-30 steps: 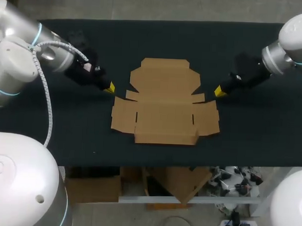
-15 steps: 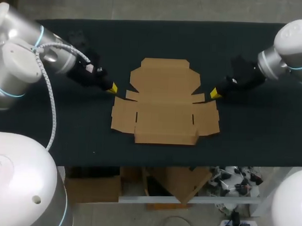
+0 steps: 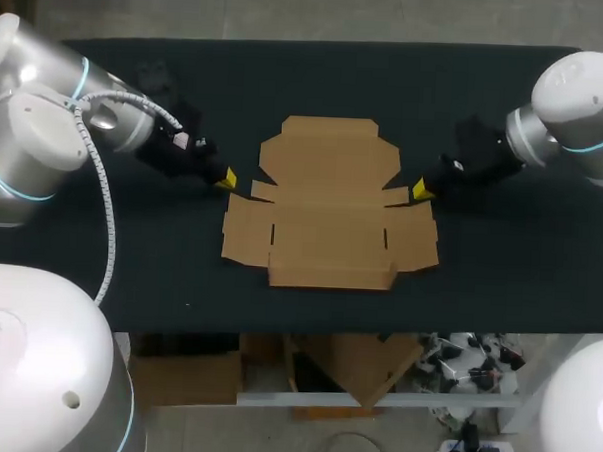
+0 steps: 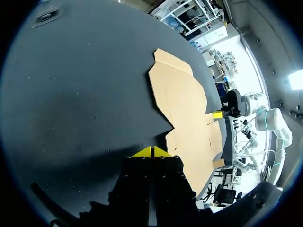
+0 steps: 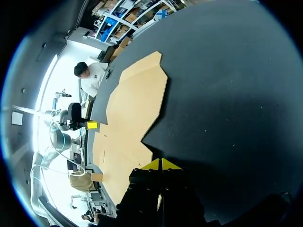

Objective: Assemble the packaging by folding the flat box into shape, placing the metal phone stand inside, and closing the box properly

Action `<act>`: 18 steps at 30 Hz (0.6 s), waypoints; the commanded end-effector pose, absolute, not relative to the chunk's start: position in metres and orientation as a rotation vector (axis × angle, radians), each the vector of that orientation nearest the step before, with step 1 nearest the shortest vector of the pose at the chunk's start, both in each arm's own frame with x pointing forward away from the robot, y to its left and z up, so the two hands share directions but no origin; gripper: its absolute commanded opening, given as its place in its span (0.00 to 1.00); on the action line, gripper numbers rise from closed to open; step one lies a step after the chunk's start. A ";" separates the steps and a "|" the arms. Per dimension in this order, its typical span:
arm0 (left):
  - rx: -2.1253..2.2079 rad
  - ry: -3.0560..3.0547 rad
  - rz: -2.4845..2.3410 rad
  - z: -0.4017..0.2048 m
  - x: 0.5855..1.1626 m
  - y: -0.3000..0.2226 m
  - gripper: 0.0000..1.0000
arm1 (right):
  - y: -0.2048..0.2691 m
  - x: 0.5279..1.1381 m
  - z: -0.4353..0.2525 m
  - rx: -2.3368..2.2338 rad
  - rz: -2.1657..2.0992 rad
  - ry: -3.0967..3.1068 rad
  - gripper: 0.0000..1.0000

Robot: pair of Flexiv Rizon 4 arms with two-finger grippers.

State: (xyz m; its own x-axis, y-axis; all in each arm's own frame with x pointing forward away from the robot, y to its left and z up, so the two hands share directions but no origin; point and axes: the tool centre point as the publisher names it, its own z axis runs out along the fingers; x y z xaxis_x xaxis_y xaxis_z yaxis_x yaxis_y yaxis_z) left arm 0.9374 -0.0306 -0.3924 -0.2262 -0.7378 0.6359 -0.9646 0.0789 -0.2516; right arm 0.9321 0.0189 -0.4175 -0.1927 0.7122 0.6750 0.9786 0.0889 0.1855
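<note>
Toward the near edge of the black tabletop (image 3: 499, 285), the flat cardboard box (image 3: 330, 205) is lying fully unfolded. Its long near flap is running parallel to that edge and stopping a little short of it. The sheet is sitting about midway between the tabletop's left and right edges, with a wide side flap spreading out to each side and a broad panel with clipped corners pointing toward the far edge. Every panel is resting flat on the cloth.

Farther back, level with the notches where the side flaps meet the far panel, both arms are reaching in low from the left and right edges. The left gripper (image 3: 224, 179) is hovering just beside the small tab on the box's left side, its yellow tips pressed together with nothing between them. The right gripper (image 3: 420, 190) is sitting in the mirror spot by the right tab, its tips likewise pressed together on nothing. Whether either is touching the cardboard cannot be told from above.

From the left wrist, the left gripper (image 4: 152, 152) is pointing at the box (image 4: 182, 101), with a narrow strip of cloth showing ahead of its tips and the right gripper (image 4: 217, 114) showing across the sheet. From the right wrist, the right gripper (image 5: 161, 164) is facing the box (image 5: 130, 113) the same way, with the left gripper (image 5: 92, 125) beyond it.
</note>
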 end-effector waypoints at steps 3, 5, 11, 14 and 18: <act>1.690 -2.025 0.914 -0.395 0.936 -0.034 0.00 | 0.017 0.933 -0.424 -1.655 -0.883 -1.933 0.00; 1.688 -2.029 0.914 -0.395 0.936 -0.035 0.00 | 0.017 0.934 -0.425 -1.653 -0.883 -1.929 0.00; 1.685 -2.035 0.917 -0.397 0.935 -0.038 0.00 | 0.020 0.936 -0.426 -1.649 -0.884 -1.920 0.00; 1.680 -2.036 0.916 -0.399 0.936 -0.039 0.00 | 0.021 0.936 -0.426 -1.648 -0.885 -1.917 0.00; 1.672 -2.035 0.911 -0.402 0.936 -0.041 0.00 | 0.022 0.937 -0.426 -1.646 -0.886 -1.914 0.00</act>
State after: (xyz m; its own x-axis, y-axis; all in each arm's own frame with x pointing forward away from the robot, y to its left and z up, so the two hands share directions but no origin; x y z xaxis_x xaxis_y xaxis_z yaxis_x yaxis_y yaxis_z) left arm 0.9332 -0.0394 -0.3983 -0.2397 -0.7374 0.6315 -0.9620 0.0927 -0.2569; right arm 0.9350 0.0227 -0.4250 -0.1757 0.6897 0.7025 0.9820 0.0726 0.1744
